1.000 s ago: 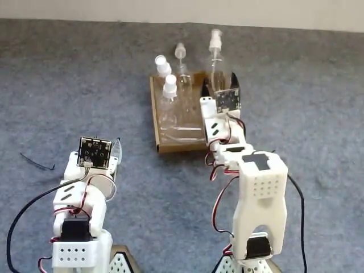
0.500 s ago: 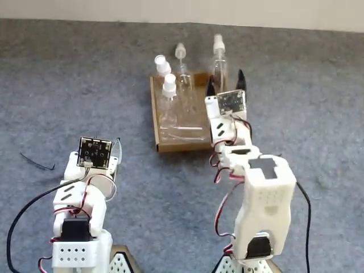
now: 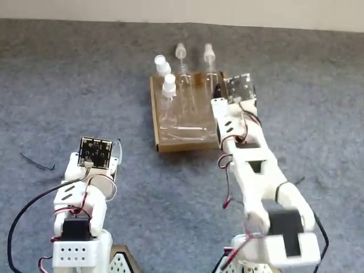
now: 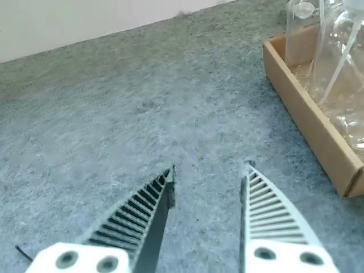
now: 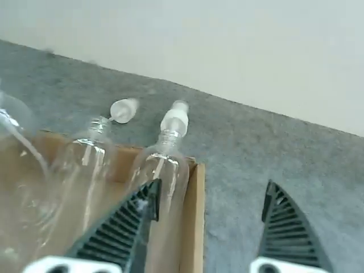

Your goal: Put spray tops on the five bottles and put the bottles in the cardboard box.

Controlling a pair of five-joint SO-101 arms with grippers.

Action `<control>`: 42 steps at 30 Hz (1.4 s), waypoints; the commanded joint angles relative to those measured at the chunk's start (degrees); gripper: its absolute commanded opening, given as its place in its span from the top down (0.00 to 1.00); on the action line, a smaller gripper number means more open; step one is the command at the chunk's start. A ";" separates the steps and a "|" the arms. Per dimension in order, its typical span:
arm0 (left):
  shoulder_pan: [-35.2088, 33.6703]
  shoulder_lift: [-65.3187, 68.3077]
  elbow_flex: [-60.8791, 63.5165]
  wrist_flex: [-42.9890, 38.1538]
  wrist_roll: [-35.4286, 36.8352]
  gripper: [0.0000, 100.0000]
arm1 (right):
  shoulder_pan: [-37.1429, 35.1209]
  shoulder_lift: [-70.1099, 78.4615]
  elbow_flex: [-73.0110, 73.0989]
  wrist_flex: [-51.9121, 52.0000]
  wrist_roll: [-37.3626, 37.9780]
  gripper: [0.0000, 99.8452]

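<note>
The cardboard box (image 3: 154, 114) lies on the carpet at mid-table, and several clear bottles with white spray tops stand in it. One bottle (image 3: 209, 57) stands in its far right corner, seen up close as the bottle (image 5: 162, 165) beside my right gripper's dark finger. My right gripper (image 5: 212, 186) is open and empty, straddling the box's right wall (image 5: 194, 216). From above, the right gripper (image 3: 223, 85) sits at that corner. My left gripper (image 4: 209, 169) is open over bare carpet, apart from the box (image 4: 307, 119). It shows as the left gripper (image 3: 114, 151) at the lower left.
A thin black tie (image 3: 37, 162) lies on the carpet at far left. A pale wall (image 3: 182, 10) bounds the carpet behind the box. Grey carpet stretches free left and right of the box.
The right arm stretched forward and higher. The bottle that stood between its fingers shifted slightly left and now stands free in the box's far right corner. The left arm has not moved.
</note>
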 commanded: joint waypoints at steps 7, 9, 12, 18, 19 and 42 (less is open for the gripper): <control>-0.31 -0.48 -0.13 -2.46 -0.44 0.83 | -10.51 -25.45 -3.30 43.56 0.35 0.78; -0.40 -0.48 -0.13 -2.46 -0.44 0.83 | -11.91 -28.00 -3.30 43.65 0.26 0.78; -0.40 -0.48 -0.13 -2.37 -0.44 0.83 | -13.76 -30.20 -2.51 44.53 -3.25 0.78; -0.40 -0.48 -0.13 -2.37 -0.44 0.83 | -13.76 -30.81 -0.22 57.01 -7.74 0.78; -0.40 -0.48 -0.13 -2.37 -0.44 0.83 | -13.76 -30.90 -0.22 59.21 -7.74 0.78; -0.31 -0.48 1.80 -5.19 -0.44 0.83 | -4.88 -39.25 0.13 73.54 -8.70 0.75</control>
